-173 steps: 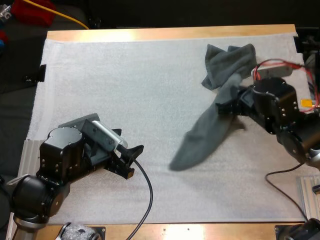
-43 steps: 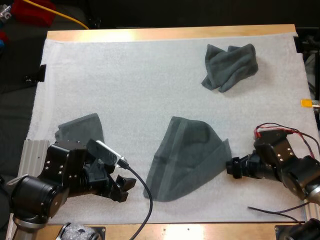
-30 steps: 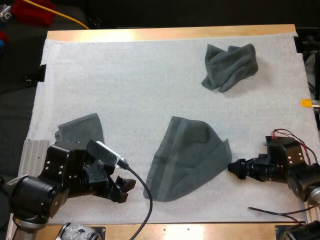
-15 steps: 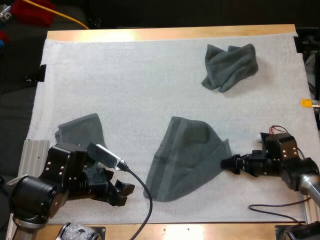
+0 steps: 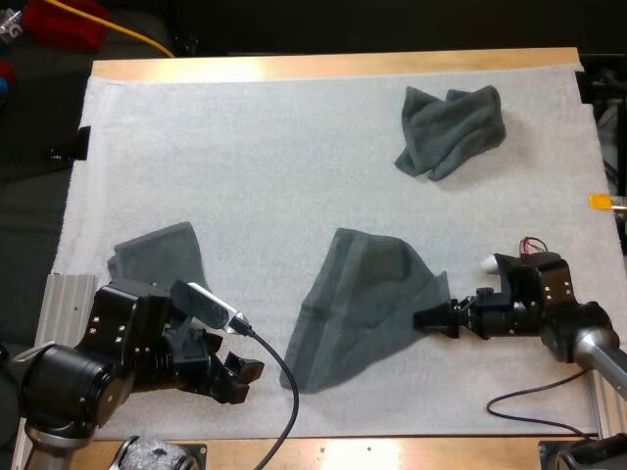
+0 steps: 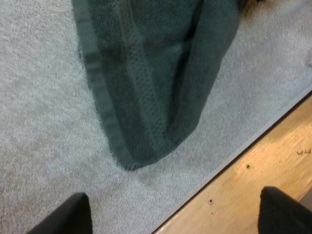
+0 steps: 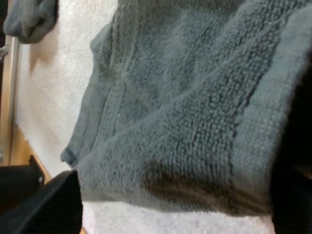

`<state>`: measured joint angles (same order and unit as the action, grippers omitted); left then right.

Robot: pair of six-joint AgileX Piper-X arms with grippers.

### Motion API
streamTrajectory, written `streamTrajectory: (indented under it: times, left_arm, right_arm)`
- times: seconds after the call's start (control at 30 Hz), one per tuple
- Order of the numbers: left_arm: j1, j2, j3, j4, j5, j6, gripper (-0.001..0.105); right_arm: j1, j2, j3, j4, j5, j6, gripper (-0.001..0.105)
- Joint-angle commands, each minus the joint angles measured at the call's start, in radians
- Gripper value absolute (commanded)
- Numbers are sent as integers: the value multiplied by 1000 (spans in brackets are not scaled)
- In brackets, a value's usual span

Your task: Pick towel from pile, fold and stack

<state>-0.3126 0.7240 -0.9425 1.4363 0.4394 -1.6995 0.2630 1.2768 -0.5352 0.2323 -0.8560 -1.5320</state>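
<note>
White mat under towels, wooden table

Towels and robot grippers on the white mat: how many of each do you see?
Towels: 3 (crumpled towel, spread towel, towel by left arm)
Grippers: 2 (left gripper, right gripper)
Total: 5

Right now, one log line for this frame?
left gripper open, short of spread towel | right gripper open at its right corner | crumpled towel far right | folded towel by left arm
</note>
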Motion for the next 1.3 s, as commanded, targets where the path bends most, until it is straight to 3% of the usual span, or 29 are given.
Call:
streamTrajectory:
  times: [0.0,0.2,0.7,1.0,1.27]
  left_arm:
    - [2,1,-5,3,6,-8,68]
    - [2,1,-5,-13,6,-2,68]
    - [2,1,-5,-99,6,-2,68]
    - [2,1,-5,-111,6,-2,68]
    - [2,1,-5,-111,6,-2,68]
  right_arm:
    - [-2,4,3,28,-49,-6,75]
    - [-2,-4,3,57,-171,50,69]
    - [-2,-247,-8,94,-175,128,69]
    - [-2,-367,-20,131,-175,253,70]
    - [-2,-440,-20,371,73,151,70]
